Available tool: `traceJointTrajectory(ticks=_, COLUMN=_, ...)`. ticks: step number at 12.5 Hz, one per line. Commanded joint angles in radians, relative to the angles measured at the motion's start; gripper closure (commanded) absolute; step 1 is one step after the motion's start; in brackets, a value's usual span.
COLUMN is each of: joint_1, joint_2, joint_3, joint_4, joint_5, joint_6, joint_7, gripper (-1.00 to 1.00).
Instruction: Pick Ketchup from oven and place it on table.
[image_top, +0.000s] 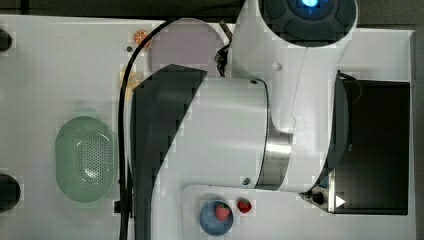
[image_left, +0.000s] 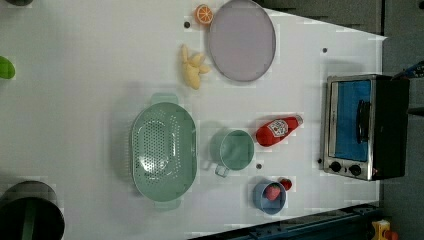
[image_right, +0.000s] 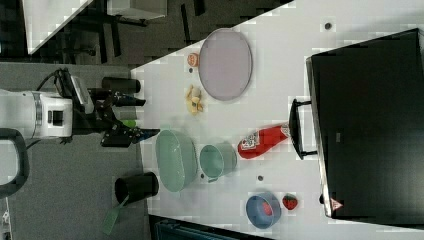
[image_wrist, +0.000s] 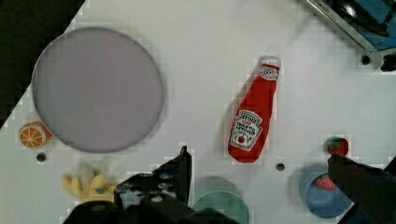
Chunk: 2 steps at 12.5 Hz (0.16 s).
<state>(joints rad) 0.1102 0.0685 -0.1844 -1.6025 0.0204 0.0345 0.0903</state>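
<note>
The Ketchup (image_left: 277, 130), a red squeeze bottle with a white label, lies on its side on the white table (image_left: 100, 75), its cap pointing at the oven (image_left: 360, 127). The oven's blue glass door is shut. In the right view the Ketchup (image_right: 262, 141) rests just in front of the oven's handle. My gripper (image_right: 151, 117) hangs open and empty, high off the table and far from the bottle. From the wrist view, the Ketchup (image_wrist: 252, 123) lies below, between the two spread fingers of the gripper (image_wrist: 259, 156).
A green colander (image_left: 162, 150) and a green cup (image_left: 236, 149) stand near the bottle. A blue bowl (image_left: 260, 200) holds a strawberry, with another strawberry (image_left: 285, 184) beside it. A purple plate (image_left: 241, 40), an orange slice (image_left: 203, 14) and a banana (image_left: 192, 70) lie further off.
</note>
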Motion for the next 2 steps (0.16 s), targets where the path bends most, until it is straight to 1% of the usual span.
traceJointTrajectory(ticks=1, joint_1=0.012, joint_2=0.0, joint_3=0.008, joint_4=-0.002, joint_5=-0.01, joint_6=0.012, joint_7=0.033, gripper=-1.0)
traceJointTrajectory(ticks=2, joint_1=0.012, joint_2=0.0, joint_3=0.008, joint_4=-0.002, joint_5=-0.01, joint_6=0.012, joint_7=0.033, gripper=-1.0)
